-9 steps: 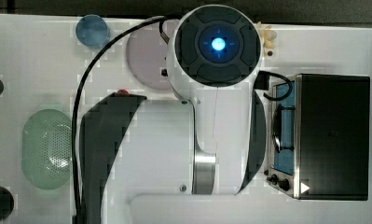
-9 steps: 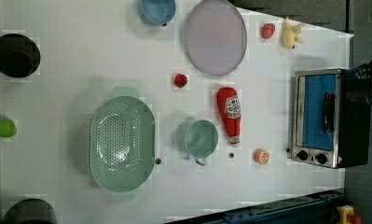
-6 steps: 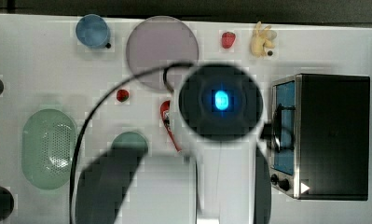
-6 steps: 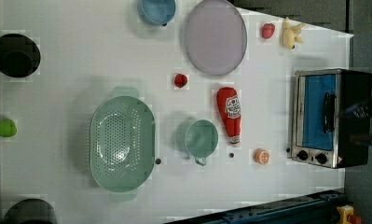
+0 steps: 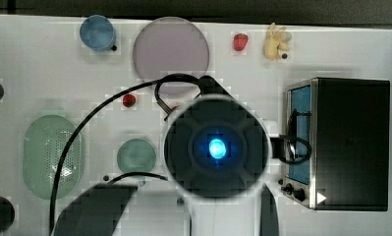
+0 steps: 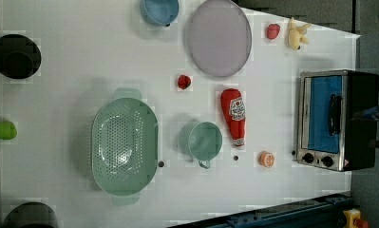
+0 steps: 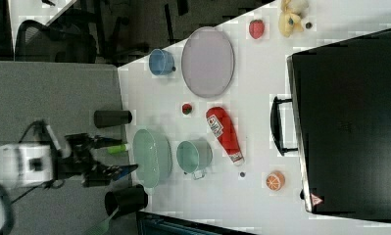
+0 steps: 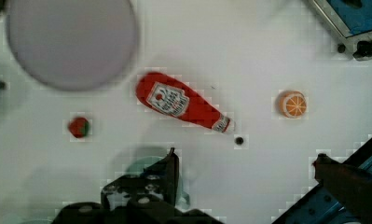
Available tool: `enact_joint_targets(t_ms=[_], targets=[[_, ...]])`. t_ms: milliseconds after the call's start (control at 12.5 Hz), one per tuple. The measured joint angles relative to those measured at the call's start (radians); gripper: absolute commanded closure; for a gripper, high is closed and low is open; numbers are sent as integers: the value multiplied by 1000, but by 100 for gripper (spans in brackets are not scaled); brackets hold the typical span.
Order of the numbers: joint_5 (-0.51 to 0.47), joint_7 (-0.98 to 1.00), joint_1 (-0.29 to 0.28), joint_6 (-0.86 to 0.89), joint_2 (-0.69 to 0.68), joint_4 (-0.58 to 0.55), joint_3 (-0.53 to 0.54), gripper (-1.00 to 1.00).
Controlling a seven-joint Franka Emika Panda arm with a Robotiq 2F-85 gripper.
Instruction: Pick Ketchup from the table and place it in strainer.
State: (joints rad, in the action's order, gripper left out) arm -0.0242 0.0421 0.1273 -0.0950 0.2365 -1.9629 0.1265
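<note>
Ketchup [image 6: 233, 116]: red squeeze bottle, tapered, white cap, white label with red print. Lies flat on desk [image 6: 73, 71], untouched. In the left view: just right of round green cup [image 6: 204, 140], below grey plate [image 6: 219, 37], left of toaster oven [image 6: 333, 118]. Strainer [image 6: 124, 145], pale green, perforated, sits on the left view's left of the cup, well apart from bottle. Small orange slice [image 8: 292, 103] near cap end.

Arm above the scene, wrist pointing down, covering bottle in the top view. Tool [image 8: 246, 175] fingers wide apart, holding nothing, hanging above bottle.
</note>
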Motion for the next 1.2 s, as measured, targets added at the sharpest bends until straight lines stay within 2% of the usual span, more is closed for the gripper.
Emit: enact_joint_targets(t_ms=[480,720,960,1200], targets=[[-10,357,-2,-292,-290,-145,37,-100],[-6,583,-9,-483,-339,-262,34,-100],[-5,773,-8,-631,-357,-311,45,-100],[4,854,-9,-753,-403,-324,51,-100]])
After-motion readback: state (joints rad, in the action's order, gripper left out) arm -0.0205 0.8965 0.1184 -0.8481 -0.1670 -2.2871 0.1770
